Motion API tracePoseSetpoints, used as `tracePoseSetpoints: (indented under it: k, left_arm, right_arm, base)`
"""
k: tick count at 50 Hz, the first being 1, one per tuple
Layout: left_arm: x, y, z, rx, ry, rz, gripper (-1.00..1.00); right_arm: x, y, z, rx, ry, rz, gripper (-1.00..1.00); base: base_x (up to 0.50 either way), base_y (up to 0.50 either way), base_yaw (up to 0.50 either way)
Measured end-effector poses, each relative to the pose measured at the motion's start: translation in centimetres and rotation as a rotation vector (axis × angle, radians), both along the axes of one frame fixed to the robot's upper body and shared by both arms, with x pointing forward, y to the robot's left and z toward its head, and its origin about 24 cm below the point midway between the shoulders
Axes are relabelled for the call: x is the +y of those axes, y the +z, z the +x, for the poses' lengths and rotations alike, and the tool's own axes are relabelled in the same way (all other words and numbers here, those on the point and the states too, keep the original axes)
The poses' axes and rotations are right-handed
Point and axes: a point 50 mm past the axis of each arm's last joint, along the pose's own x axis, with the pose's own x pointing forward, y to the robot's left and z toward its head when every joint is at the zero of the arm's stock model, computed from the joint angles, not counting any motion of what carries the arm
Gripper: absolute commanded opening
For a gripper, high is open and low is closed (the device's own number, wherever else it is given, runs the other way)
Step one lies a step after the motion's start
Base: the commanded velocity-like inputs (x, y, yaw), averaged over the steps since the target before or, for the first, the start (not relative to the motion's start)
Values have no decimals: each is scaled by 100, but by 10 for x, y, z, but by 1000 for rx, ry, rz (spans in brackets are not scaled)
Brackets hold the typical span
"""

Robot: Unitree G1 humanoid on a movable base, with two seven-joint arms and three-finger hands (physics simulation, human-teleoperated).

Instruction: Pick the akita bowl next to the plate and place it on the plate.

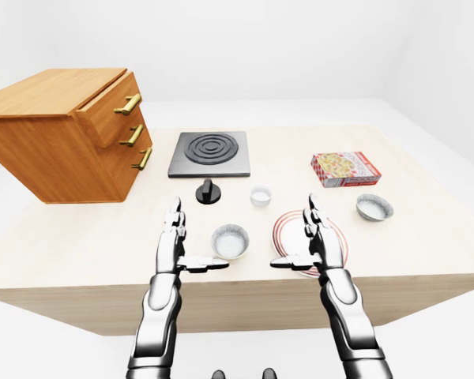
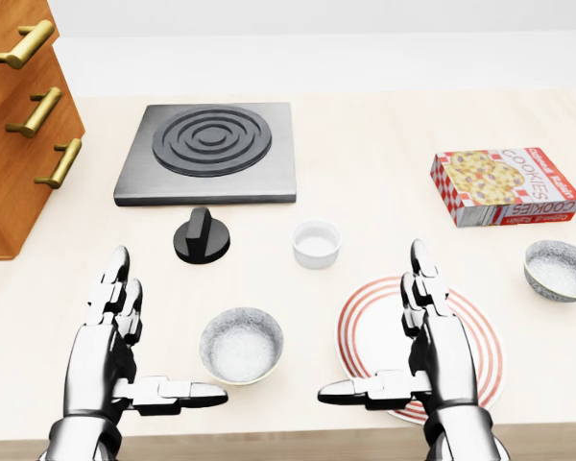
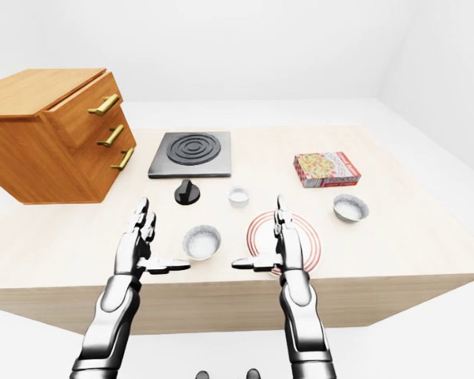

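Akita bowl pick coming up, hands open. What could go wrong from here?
Two alike speckled bowls flank the plate: the near bowl between the hands and a second bowl at head view's right. Taking the wrong one is possible.
The right hand appears to hang over the plate, so it may nudge it or block the drop.
The left hand is open beside the near bowl; a sideways approach could push it away.

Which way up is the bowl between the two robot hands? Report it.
Upright. The bowl rests on its base on the table, round rim on top, and its speckled hollow shows, with nothing inside.
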Motion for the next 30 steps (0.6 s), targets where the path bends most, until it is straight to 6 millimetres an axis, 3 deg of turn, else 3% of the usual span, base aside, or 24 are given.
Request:
tracePoseSetpoints:
  k: [17,30]
  left_arm:
    - [6,-2,1,-1,0,0,100]
    - [8,-2,1,-1,4,-3,100]
  right_arm:
    - [-3,-1,-2,-9,21,12,100]
    - [-3,1,-3,-10,34,37,100]
  base:
    - [0,0,0]
    - [0,-23,0]
